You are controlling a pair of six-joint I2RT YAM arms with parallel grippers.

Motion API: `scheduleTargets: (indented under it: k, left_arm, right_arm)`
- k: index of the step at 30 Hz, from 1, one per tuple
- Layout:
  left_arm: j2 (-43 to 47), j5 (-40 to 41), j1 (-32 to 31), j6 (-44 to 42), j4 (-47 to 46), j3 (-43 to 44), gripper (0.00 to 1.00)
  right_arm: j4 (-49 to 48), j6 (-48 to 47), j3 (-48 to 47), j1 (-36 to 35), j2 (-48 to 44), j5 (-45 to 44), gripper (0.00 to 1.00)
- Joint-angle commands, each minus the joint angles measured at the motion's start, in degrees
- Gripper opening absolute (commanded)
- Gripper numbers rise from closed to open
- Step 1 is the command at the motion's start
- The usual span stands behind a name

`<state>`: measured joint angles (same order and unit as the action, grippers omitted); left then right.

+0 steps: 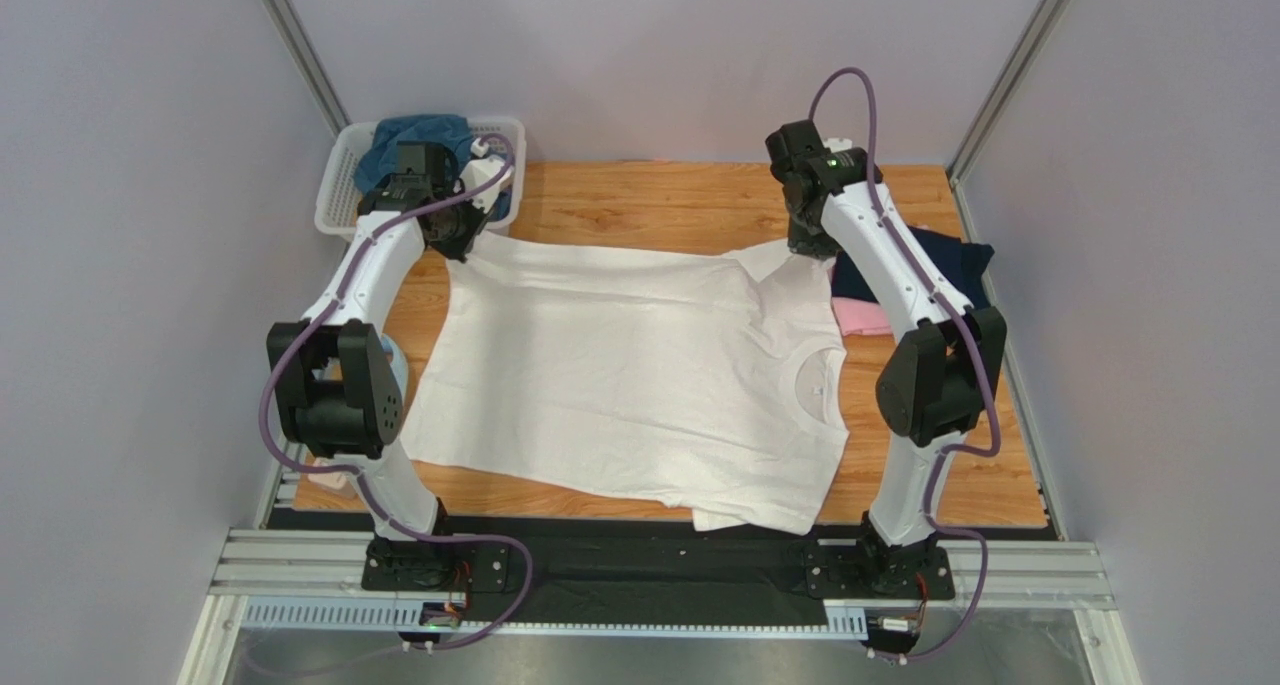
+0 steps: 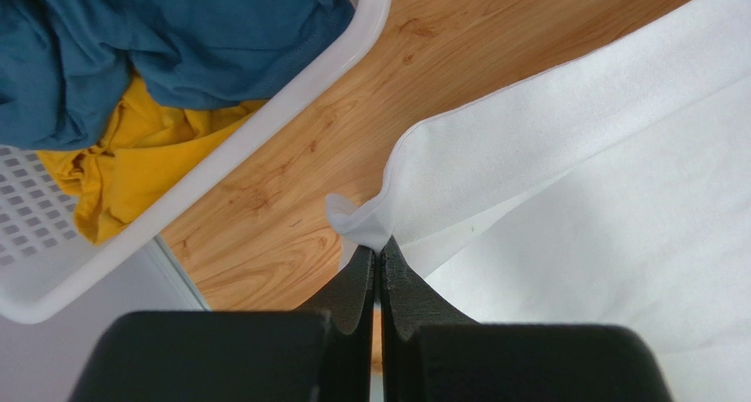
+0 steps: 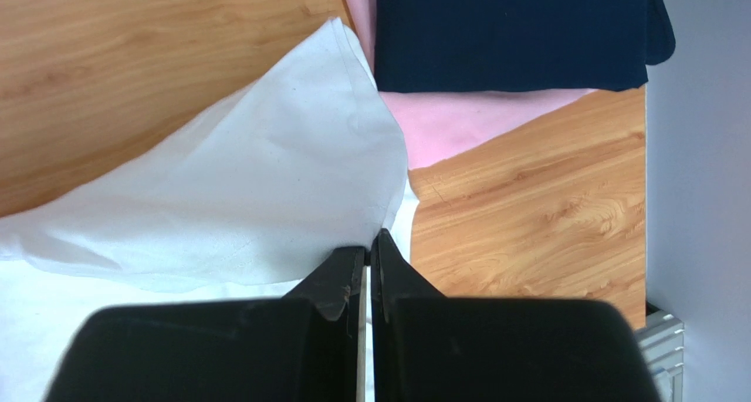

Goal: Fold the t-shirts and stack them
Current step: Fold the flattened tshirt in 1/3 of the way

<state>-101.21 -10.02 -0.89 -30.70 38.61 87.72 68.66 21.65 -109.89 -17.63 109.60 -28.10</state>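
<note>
White slatted basket sits at the far-left corner of the wooden counter. Pale grey walls on three sides, and a metal rail runs along the near edge.

Five t-shirts show: one white t-shirt spread on the desk, one navy t-shirt on one pink t-shirt at the far right, and one teal-blue t-shirt with one yellow t-shirt in the single basket at the far left. That crumpled heap may hide more cloth. Two claws are in view, the left claw and the right claw.
</note>
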Motion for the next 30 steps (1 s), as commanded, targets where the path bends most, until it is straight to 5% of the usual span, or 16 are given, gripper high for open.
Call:
scheduleTargets:
  k: [1,16,30]
  left_arm:
    - [4.7,0.0,0.2,-2.3,-1.3,-1.8,0.00]
    - [9.8,0.0,0.2,-7.7,-2.7,-14.0,0.00]
    - [9.4,0.5,0.2,-8.9,-5.6,-14.6,0.00]
  right_arm:
    - [1.6,2.4,7.1,-1.4,-6.4,-3.3,0.00]
    - [-0.3,5.7,24.4,-3.0,-18.0,-2.9,0.00]
    - [-2.1,7.2,29.9,-5.8,-17.4,-1.2,0.00]
